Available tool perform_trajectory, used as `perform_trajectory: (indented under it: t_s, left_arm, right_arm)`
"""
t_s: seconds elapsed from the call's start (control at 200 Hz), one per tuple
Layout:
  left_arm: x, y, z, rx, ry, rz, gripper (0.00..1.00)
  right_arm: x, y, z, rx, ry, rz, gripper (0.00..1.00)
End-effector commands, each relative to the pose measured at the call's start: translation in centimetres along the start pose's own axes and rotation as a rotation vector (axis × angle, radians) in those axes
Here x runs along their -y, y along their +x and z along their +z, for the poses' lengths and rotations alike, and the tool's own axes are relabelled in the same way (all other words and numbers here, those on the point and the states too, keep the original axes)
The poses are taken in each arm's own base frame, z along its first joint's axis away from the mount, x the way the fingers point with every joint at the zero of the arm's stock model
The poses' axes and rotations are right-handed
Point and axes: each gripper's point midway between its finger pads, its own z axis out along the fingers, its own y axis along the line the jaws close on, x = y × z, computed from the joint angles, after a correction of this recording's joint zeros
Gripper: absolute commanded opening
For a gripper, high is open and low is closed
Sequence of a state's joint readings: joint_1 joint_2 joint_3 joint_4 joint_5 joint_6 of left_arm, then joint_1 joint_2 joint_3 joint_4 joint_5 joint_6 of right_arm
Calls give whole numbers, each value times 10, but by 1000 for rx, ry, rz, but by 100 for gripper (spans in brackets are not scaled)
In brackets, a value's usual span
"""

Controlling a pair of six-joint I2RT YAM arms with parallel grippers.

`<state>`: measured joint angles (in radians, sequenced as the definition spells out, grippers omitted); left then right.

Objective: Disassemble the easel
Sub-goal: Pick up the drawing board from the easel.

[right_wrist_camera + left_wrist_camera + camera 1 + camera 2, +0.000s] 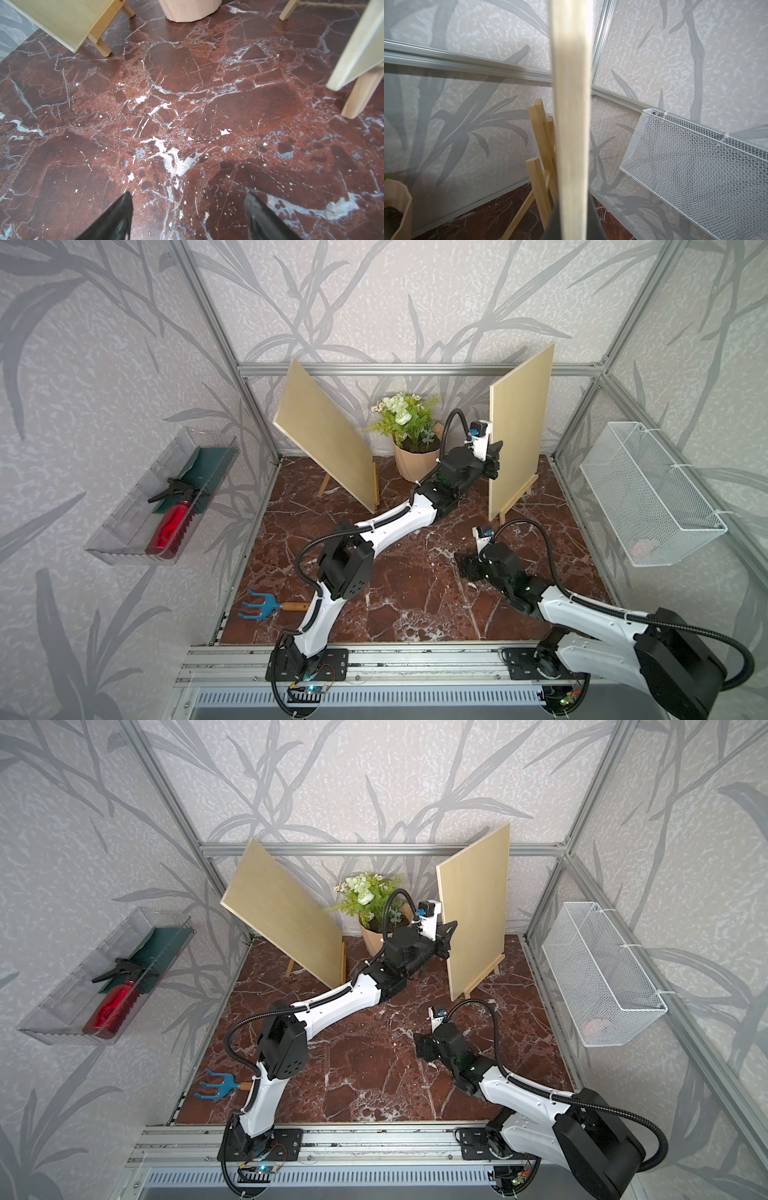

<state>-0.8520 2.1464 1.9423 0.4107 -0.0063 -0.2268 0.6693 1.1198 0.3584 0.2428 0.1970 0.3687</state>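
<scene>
Left gripper [493, 461]: we find it clamped on the board [520, 427], at its near edge.
Board: stands on its easel [524, 489], right rear of the marble floor [415, 572].
Right gripper [188, 200]: we see it spread wide, empty.

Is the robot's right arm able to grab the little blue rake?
Probably not easily. The blue rake lies at the near left corner, and the left arm stretches across between it and the open right gripper.
</scene>
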Motion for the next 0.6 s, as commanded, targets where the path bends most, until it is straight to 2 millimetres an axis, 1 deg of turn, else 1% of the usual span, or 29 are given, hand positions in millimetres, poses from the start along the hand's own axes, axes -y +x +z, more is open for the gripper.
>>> perform_trajectory:
  t_s: [0.0, 0.33, 0.505, 0.595]
  left_arm:
    - [41, -156, -46, 344, 94, 6, 0]
    - [52, -177, -60, 376, 112, -1, 0]
    - [60, -195, -70, 413, 127, -5, 0]
    - [61, -198, -72, 422, 127, -9, 0]
  right_arm:
    - [-3, -13, 0, 30, -4, 0, 84]
    - [-2, -13, 1, 28, 1, -5, 84]
    - [-2, -13, 1, 27, 4, -7, 84]
    - [-2, -12, 2, 24, 8, -10, 84]
